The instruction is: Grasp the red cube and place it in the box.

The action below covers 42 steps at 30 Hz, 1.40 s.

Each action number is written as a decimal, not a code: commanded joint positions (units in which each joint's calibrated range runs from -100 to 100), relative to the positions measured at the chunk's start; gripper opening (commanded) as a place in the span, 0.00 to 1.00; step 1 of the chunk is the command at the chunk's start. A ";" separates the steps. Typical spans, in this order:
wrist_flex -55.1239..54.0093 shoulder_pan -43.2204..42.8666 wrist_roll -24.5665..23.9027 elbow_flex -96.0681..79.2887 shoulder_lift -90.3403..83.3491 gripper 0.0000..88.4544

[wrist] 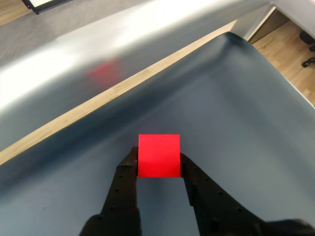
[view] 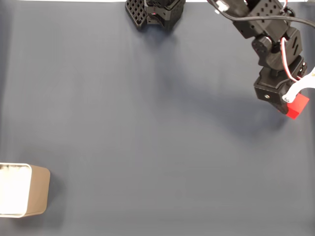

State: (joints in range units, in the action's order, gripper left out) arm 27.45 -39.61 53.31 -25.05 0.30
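Both jaws on red cube; box in fixed view.

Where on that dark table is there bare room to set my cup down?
The broad middle of the table is bare, between the box at lower left and the gripper holding the red cube at upper right, where it is crowded.

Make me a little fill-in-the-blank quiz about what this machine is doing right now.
1. The tool is shut on a small cube coloured ____.
2. In the fixed view, the box sits at the lower ____ edge.
3. The box's inside is ____ in colour.
4. The cube is ____ the box, not inside it.

Missing words: red; left; white; far from
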 commanded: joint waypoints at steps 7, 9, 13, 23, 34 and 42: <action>4.52 4.96 -0.44 -0.68 -11.74 0.07; 5.34 5.95 -0.44 -0.78 -13.39 0.07; 7.14 8.01 -0.63 -0.78 -16.42 0.07; 10.26 14.90 -0.20 -0.41 -22.57 0.07; 11.41 22.92 0.59 0.14 -26.04 0.07; 11.73 28.46 0.73 1.41 -26.21 0.07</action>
State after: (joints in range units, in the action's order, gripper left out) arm 38.98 -13.65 53.46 -26.22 -22.71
